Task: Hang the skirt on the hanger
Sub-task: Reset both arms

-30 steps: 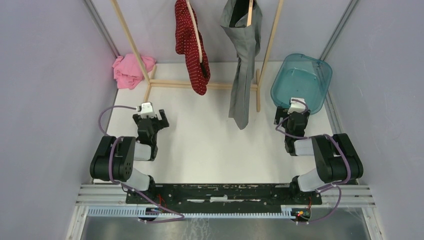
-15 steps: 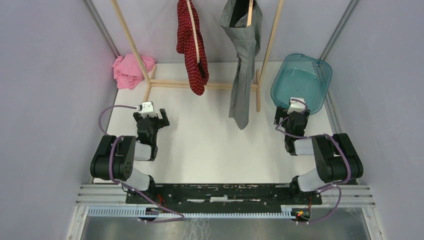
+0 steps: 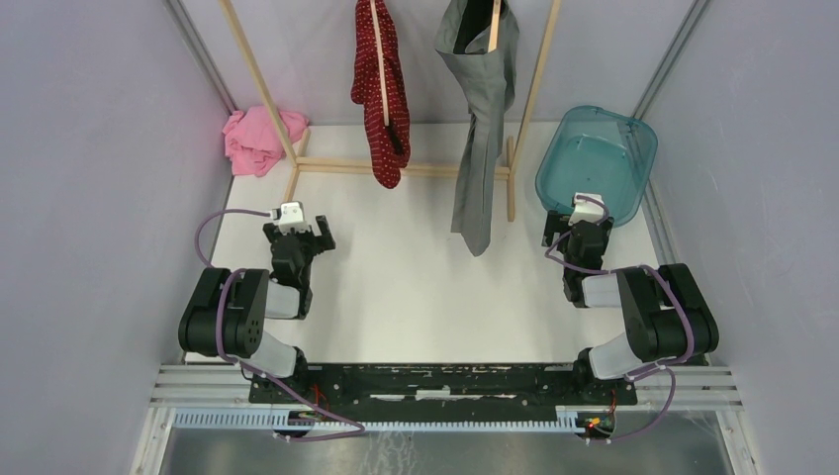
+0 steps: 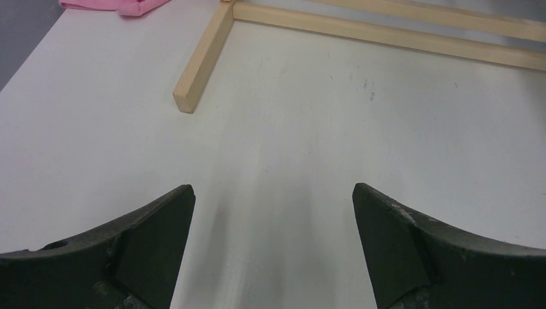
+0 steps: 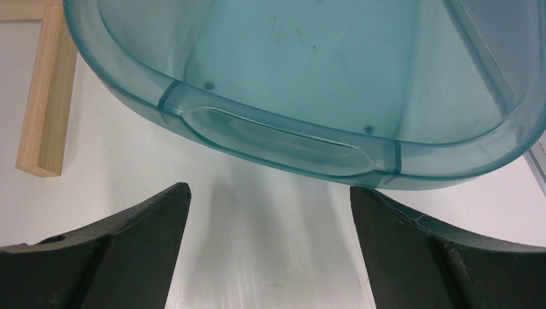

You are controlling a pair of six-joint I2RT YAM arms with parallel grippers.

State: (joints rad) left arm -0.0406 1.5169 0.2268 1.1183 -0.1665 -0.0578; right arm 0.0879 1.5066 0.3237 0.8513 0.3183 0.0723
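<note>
Red skirt (image 3: 396,99) hangs, apparently hangered, at the far edge of the table (image 3: 416,297), so left gripper (image 4: 272,188) and right gripper (image 5: 269,188) rest released, empty

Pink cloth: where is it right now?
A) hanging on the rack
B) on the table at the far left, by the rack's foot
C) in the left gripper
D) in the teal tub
B: the pink cloth lies bunched on the table beside the left post of the wooden rack; the left gripper is open, holding nothing.

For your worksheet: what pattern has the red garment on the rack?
The garment has white dots; top external view.
</note>
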